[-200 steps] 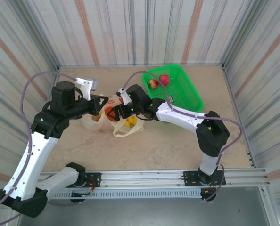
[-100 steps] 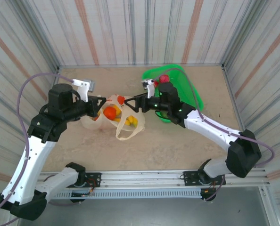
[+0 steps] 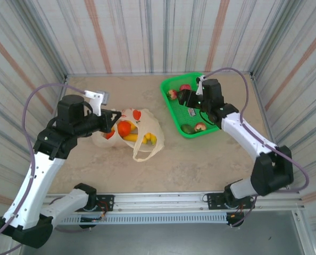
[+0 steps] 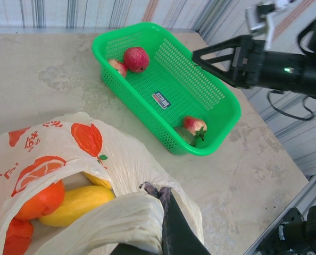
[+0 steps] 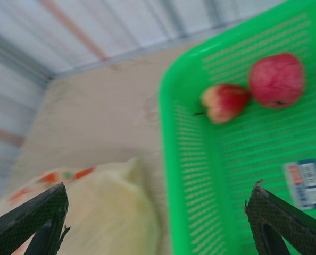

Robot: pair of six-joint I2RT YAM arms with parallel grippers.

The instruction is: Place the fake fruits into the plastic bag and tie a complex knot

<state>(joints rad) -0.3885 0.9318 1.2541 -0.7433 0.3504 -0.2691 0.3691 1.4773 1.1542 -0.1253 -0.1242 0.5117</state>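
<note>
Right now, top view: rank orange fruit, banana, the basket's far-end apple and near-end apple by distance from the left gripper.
Left gripper, shut on the plastic bag:
1. orange fruit, in the bag beside it.
2. banana, bag's mouth, further right.
3. far-end apple, green basket's far left corner.
4. near-end apple, at its near end.

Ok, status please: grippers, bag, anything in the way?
Left gripper shut on plastic bag. Right gripper open over green basket. Four fake fruits in basket. Nothing blocking.
</note>
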